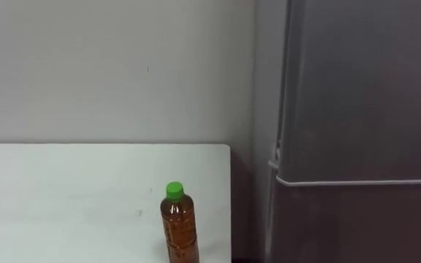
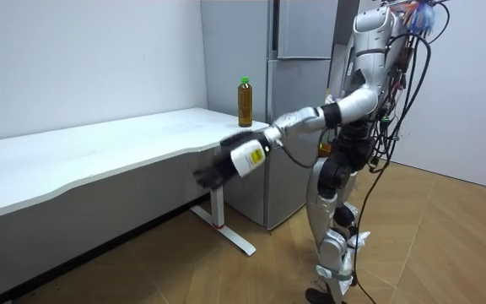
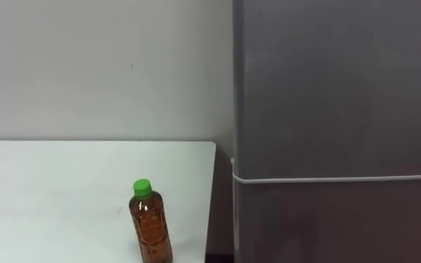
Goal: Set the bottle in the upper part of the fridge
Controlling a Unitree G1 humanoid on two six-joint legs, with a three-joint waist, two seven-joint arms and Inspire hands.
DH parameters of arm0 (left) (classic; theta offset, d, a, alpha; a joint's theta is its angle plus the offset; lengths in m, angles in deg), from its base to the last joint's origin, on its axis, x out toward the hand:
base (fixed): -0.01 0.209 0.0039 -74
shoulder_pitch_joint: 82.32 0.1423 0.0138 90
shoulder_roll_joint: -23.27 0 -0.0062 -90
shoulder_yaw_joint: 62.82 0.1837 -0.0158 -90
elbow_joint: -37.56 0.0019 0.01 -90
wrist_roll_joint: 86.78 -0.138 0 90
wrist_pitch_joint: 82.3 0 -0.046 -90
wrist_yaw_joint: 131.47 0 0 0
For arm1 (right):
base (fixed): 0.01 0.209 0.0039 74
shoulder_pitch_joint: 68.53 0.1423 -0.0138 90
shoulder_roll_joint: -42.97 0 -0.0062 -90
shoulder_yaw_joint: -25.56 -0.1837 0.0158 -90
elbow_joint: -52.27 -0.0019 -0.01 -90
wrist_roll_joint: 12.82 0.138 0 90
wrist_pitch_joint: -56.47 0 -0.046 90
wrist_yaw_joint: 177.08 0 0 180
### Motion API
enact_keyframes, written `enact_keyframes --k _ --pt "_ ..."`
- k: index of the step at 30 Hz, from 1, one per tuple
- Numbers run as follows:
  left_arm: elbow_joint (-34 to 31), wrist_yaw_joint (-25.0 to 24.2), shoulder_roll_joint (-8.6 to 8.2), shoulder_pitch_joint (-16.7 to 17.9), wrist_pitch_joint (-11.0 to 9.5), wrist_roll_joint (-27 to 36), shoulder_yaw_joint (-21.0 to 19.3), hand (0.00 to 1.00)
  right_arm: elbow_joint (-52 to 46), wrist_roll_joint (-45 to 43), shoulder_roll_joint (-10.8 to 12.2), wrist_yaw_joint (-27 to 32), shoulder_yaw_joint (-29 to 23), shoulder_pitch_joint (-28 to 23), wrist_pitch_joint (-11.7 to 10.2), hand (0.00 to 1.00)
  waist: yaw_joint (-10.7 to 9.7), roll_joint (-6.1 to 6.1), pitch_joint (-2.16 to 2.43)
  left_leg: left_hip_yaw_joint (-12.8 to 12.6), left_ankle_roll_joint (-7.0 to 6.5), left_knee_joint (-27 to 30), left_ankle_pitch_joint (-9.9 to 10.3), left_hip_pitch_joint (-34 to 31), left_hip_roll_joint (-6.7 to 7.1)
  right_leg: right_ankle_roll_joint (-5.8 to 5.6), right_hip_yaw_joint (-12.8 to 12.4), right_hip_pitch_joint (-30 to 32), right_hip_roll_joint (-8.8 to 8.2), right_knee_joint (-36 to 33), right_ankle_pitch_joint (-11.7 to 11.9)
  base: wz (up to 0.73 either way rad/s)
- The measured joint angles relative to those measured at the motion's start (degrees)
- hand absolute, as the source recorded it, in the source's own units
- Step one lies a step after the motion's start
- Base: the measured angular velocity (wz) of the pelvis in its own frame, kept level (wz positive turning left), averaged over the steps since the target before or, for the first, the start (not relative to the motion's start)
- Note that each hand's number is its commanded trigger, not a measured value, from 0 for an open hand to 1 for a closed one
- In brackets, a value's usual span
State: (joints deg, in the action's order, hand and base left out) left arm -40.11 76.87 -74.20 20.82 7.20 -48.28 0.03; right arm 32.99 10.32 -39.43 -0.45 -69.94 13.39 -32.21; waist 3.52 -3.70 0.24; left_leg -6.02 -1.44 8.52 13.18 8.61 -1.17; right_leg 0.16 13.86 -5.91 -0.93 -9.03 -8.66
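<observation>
A bottle (image 1: 180, 230) of brown drink with a green cap stands upright on the white table (image 1: 64, 190), near the table's right end. Just right of the table rises the grey fridge (image 1: 357, 88). Its upper door is closed, and a seam divides it from the lower door (image 1: 357, 226). In the room view I stand in front of the fridge (image 2: 298, 29) and the table's end, with the bottle (image 2: 245, 103) on the table corner. My left arm reaches out low along the table's front edge, and the left hand (image 2: 213, 172) hangs below the tabletop, well short of the bottle.
A plain white wall runs behind the table (image 2: 99, 148) and the fridge. The table stretches far to my left. Wooden floor lies open behind me and around the table's white leg (image 2: 219, 215).
</observation>
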Motion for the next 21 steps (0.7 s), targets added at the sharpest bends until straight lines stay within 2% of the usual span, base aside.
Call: enact_keyframes --k 4,8,9,10,13,17,18,19,21 --pt "-11.51 2.73 1.67 -0.37 -0.13 -0.52 -0.73 0.00 -0.76 -0.79 0.18 1.01 -0.41 -0.33 -0.02 0.00 -0.10 -0.16 -0.04 0.45 -0.02 0.05 0.02 -0.05 0.09 0.00 0.05 -0.29 0.02 0.31 0.00 0.03" --pt "-21.32 3.97 2.19 -1.73 -0.40 -2.68 -2.19 0.00 -0.78 -0.61 0.14 1.99 -0.81 -0.62 -0.03 0.00 -0.15 -0.54 -0.28 0.68 -0.03 -0.06 0.04 -0.26 0.15 -0.02 0.23 -0.23 -0.04 0.39 -0.02 0.02" --pt "-22.76 4.06 2.19 -1.73 -0.40 -2.98 -2.20 0.00 -0.79 -0.38 0.11 1.98 -0.82 -0.69 -0.05 0.00 -0.18 -0.93 -0.16 0.68 -0.03 -0.01 0.04 -0.29 0.16 -0.03 0.21 -0.17 -0.03 0.41 -0.02 0.00" --pt "-25.80 4.06 2.20 -1.80 -0.40 -3.37 -2.06 0.00 -0.82 -0.32 0.11 1.98 -0.80 -0.71 -0.01 0.00 -0.36 -0.86 -0.33 0.70 -0.02 0.14 0.03 -0.34 0.18 -0.03 0.20 0.01 -0.03 0.38 -0.03 0.00" --pt "-31.19 3.47 2.21 -2.46 -0.47 -6.34 -1.85 0.00 -1.01 -0.86 0.13 2.08 -0.79 -0.29 0.00 0.00 -0.72 -0.74 -0.43 0.97 -0.02 0.22 0.02 -0.52 0.57 -0.06 0.44 0.00 -0.03 0.39 -0.07 0.04" --pt "-34.38 1.40 2.21 -2.83 -0.37 -8.02 -1.01 0.00 -1.26 -0.77 0.29 1.91 -0.66 -0.14 0.02 0.00 -2.05 -0.79 -0.42 1.61 -0.04 0.25 0.01 -0.55 0.73 -0.16 0.64 -0.18 -0.11 0.40 -0.22 0.04" --pt "-35.26 0.38 2.21 -3.60 -0.36 -7.88 -0.10 0.00 -1.40 -0.88 0.30 1.88 -0.36 -0.16 0.04 0.00 -2.11 -0.51 -0.54 1.67 -0.05 0.26 0.01 -0.57 0.76 -0.17 0.66 -0.20 -0.13 0.41 -0.22 0.00" --pt "-35.77 -0.64 2.21 -4.72 -0.24 -7.60 0.87 0.00 -1.54 -0.97 0.32 1.88 -0.28 -0.07 0.04 0.00 -2.22 -0.62 -0.38 1.66 -0.05 0.30 0.00 -0.57 0.80 -0.17 0.64 -0.23 -0.16 0.44 -0.22 0.00" --pt "-36.24 -2.31 2.21 -6.73 -0.21 -7.61 2.49 0.00 -1.72 -0.96 0.53 1.91 -0.16 -0.04 0.02 0.00 -2.49 0.03 -0.89 1.66 -0.05 0.36 0.01 -0.35 0.82 -0.20 0.50 -0.52 -0.14 0.53 -0.24 0.00"
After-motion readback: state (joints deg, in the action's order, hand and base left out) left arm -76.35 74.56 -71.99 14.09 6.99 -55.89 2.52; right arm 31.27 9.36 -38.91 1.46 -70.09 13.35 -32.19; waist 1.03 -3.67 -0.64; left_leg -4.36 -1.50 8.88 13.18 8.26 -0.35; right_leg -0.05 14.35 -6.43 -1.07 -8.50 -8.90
